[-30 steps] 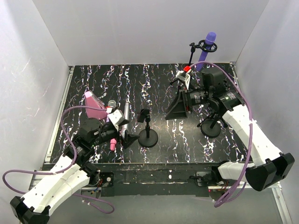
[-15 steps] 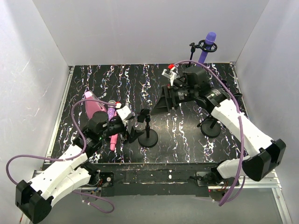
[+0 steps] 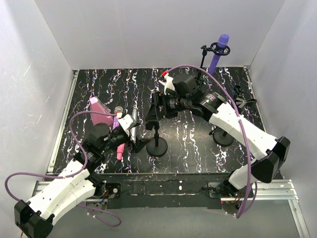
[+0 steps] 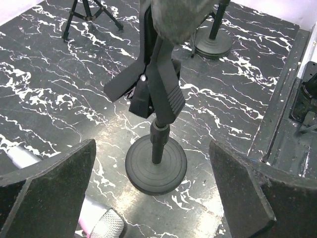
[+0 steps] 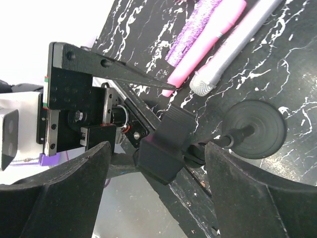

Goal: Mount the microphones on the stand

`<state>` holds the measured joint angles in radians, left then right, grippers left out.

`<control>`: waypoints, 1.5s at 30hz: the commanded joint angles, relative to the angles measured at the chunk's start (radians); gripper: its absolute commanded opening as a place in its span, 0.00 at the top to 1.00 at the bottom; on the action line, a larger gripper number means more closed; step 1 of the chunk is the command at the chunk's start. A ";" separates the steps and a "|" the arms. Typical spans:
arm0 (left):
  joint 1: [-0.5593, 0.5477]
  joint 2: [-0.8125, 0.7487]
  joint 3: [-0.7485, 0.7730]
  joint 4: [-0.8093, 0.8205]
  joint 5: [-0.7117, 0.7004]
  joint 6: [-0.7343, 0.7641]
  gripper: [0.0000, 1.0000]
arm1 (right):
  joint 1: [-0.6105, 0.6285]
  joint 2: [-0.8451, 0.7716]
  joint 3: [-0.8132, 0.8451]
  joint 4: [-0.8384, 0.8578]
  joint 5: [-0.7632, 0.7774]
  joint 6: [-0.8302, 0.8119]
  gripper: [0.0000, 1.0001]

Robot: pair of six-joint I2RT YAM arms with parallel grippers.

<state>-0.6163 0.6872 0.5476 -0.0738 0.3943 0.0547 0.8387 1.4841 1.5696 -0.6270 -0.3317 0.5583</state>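
Observation:
The plain purple microphone (image 3: 218, 52) stands clipped in a stand at the back right. The silver-grey microphone (image 3: 132, 121), the glittery one (image 3: 118, 118) and the plain pink one (image 3: 120, 149) lie at the left; the right wrist view shows them as silver-grey (image 5: 237, 44), pink (image 5: 208, 42) and glittery (image 5: 190, 34). A black round-base stand (image 3: 157, 147) with an empty clip (image 3: 154, 121) is in the middle. My right gripper (image 3: 152, 115) is open, its jaws on either side of the clip (image 5: 168, 144), apart from it. My left gripper (image 3: 137, 142) is open and empty, facing the stand's base (image 4: 156, 163).
A pink wedge-shaped object (image 3: 100, 111) sits at the left behind the microphones. A second round-base stand (image 3: 223, 136) is at the right and a small tripod (image 3: 242, 101) at the far right. White walls close three sides.
My right arm has swung left from the back right to the middle stand's clip. My left gripper has shifted slightly beside the stand's base.

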 commanded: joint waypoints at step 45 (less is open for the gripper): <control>-0.122 0.566 -0.253 0.916 -0.227 -0.262 0.74 | -0.231 -0.114 -0.419 0.319 -0.406 0.272 0.84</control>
<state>-0.7486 1.2533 0.3187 0.8024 0.2626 -0.1928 0.6373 1.3823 1.2427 -0.2417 -0.6785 0.7891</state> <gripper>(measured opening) 0.312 0.459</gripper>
